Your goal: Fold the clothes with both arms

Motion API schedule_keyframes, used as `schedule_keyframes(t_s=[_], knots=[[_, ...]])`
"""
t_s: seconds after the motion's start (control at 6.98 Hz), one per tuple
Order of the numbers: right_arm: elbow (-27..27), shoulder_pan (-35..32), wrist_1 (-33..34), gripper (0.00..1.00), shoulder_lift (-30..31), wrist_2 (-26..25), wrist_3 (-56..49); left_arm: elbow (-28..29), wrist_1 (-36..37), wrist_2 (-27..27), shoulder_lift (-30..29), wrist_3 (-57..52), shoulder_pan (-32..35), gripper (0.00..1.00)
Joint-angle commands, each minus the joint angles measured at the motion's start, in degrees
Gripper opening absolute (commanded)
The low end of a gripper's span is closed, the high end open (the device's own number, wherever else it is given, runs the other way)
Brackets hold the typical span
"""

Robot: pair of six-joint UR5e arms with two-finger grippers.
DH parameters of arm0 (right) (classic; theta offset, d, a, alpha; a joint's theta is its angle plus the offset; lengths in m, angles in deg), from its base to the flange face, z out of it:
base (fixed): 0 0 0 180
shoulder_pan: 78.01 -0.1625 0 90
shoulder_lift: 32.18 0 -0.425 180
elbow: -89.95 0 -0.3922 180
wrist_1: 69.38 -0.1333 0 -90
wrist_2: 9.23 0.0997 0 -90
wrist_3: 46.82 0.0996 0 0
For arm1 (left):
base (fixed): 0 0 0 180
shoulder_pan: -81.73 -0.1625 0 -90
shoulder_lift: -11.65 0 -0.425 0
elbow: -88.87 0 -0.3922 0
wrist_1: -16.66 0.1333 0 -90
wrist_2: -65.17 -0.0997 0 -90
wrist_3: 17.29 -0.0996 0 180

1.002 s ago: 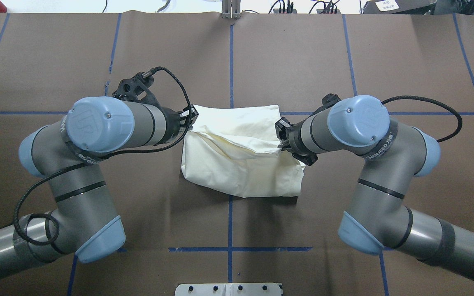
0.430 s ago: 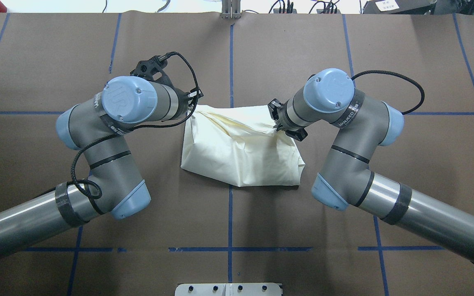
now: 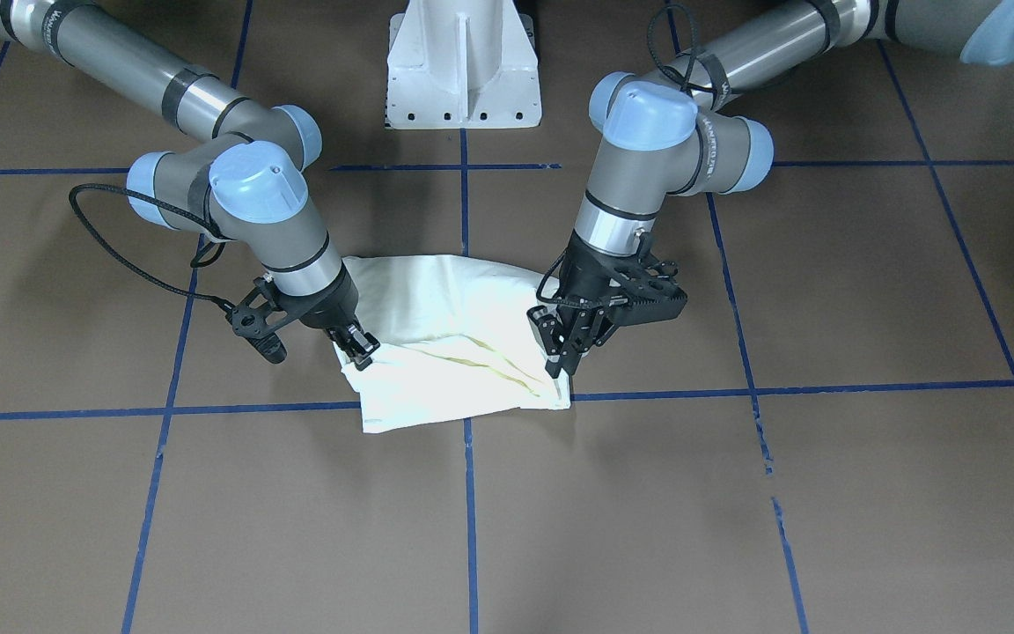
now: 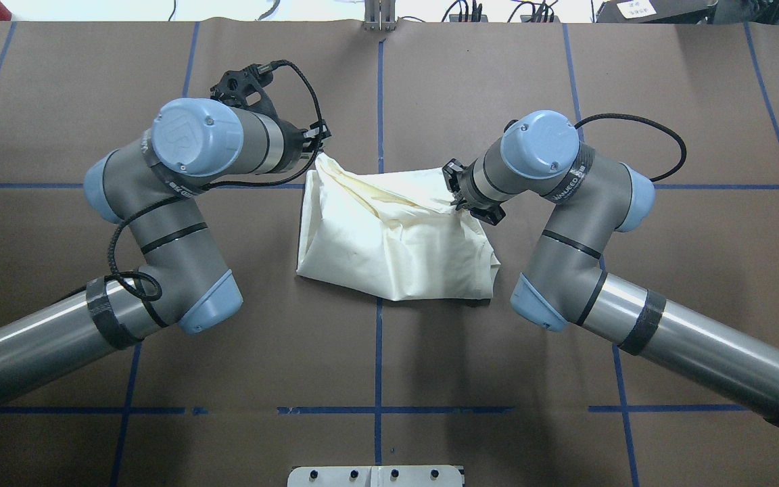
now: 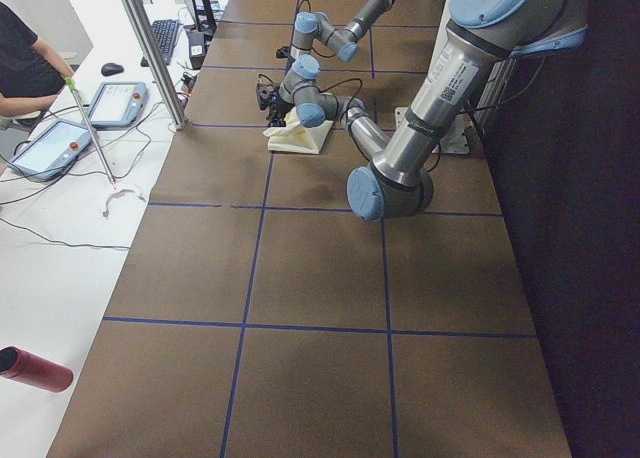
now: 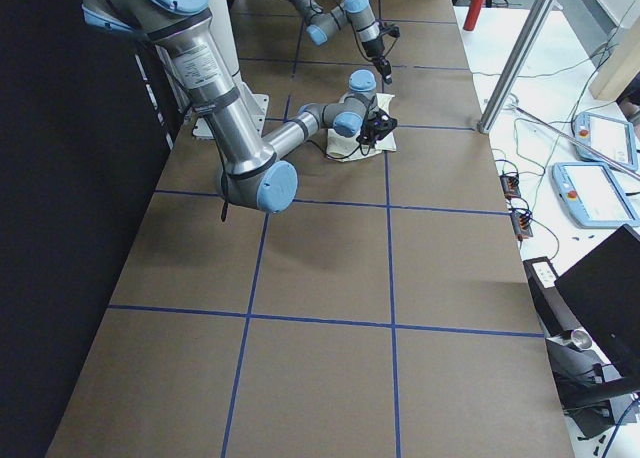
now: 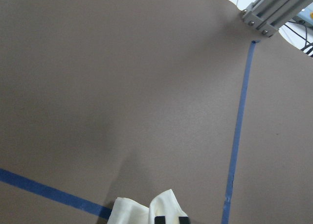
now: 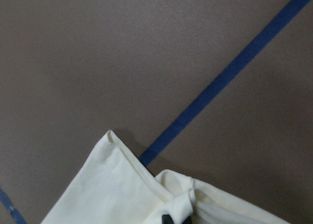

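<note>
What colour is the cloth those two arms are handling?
The shirt is plain cream, with no print showing. The overhead view shows it best.

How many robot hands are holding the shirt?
1. The left gripper is letting go of the shirt at its far corner on the robot's left; the right gripper pinches its far edge on the robot's right.

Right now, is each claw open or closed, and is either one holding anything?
Left claw: opening, letting go of a far corner of the cream shirt.
Right claw: closed, pinching the same shirt's far edge on its side.
</note>
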Motion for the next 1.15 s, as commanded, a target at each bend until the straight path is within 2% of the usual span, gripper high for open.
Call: schedule_keyframes(t_s=[0.0, 0.14, 0.43, 0.72, 1.0], knots=[[-0.3, -0.2, -0.2, 0.0, -0.3, 0.1, -0.3, -4.0, -10.3, 4.2, 8.1, -1.7, 0.7, 0.24], [-0.3, -0.2, -0.3, 0.0, -0.3, 0.2, -0.3, -1.9, -14.9, 4.4, 9.3, -1.8, 0.2, 0.0], [-0.3, -0.3, -0.6, 0.0, -0.3, 0.4, -0.2, 4.7, -25.3, 4.6, 9.0, -1.8, -1.6, 0.0], [-0.3, -0.3, -0.6, 0.0, -0.3, 0.4, -0.2, 11.9, -36.7, 12.9, 8.4, -1.6, -1.6, 0.0], [-0.2, -0.3, -0.7, 0.0, -0.3, 0.4, -0.1, 12.9, -38.6, 19.0, 7.9, -1.2, -1.6, 0.0]])
